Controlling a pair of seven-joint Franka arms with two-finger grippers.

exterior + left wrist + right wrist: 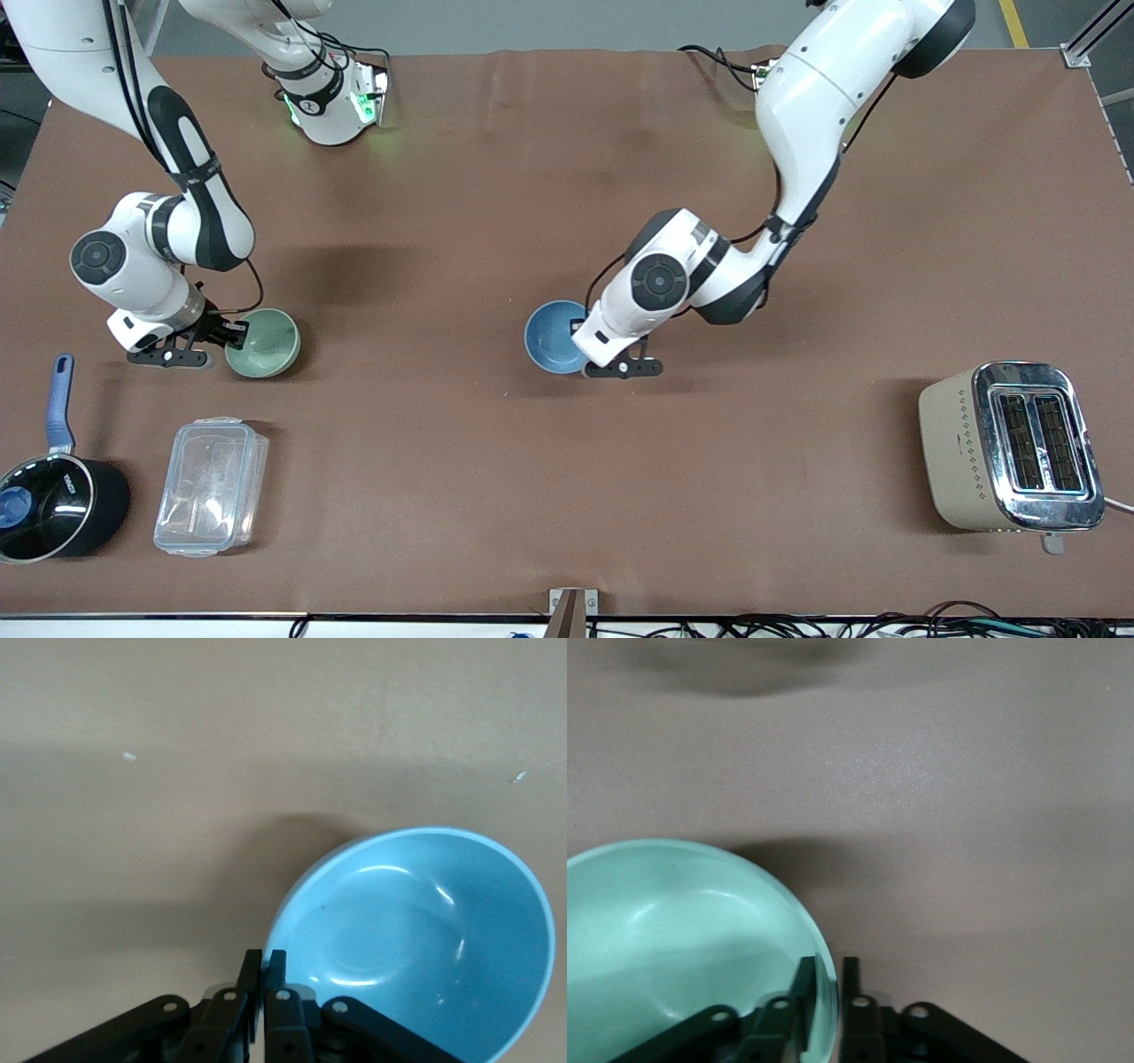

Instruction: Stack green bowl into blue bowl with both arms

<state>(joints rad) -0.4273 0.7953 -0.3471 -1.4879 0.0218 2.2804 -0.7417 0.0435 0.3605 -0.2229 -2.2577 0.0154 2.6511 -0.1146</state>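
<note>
The right gripper (pixel 232 335) is closing on the rim of the green bowl (pixel 264 342), toward the right arm's end of the table (pixel 549 177). The left gripper (pixel 586 365) is pinching the rim of the blue bowl (pixel 551 335) near the table's middle. Bare cloth lies between the bowls. The saucepan (pixel 53 505) carries small white lettering I cannot read.

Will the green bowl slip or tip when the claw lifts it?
The green bowl looks glossy, so probably slippery. The right claw is closing on only one rim edge, so it may tilt. It looks stiff, unlikely to bend.
</note>
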